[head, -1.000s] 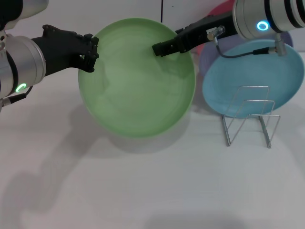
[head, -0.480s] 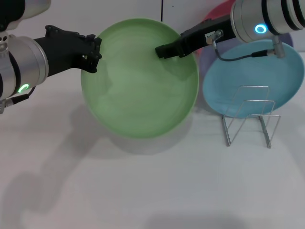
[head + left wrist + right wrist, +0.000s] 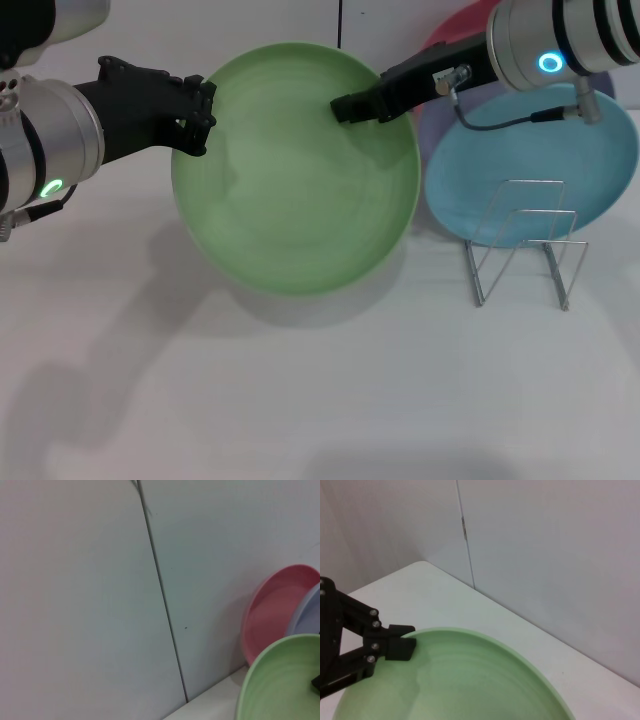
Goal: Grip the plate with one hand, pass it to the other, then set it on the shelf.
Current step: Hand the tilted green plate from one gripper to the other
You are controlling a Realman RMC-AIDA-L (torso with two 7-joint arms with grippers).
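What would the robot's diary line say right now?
stage: handover | plate: lifted above table | left gripper: gripping its rim | right gripper: at opposite rim | rack: empty

sky-blue plate [image 3: 530,165] behind rack | lavender plate [image 3: 306,615] | pink plate [image 3: 272,612] leaning on wall [image 3: 225,555]

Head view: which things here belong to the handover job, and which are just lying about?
In the job: green plate, left tool and right tool both at its rim, wire shelf.
Lying about: blue plate, lavender plate, pink plate.
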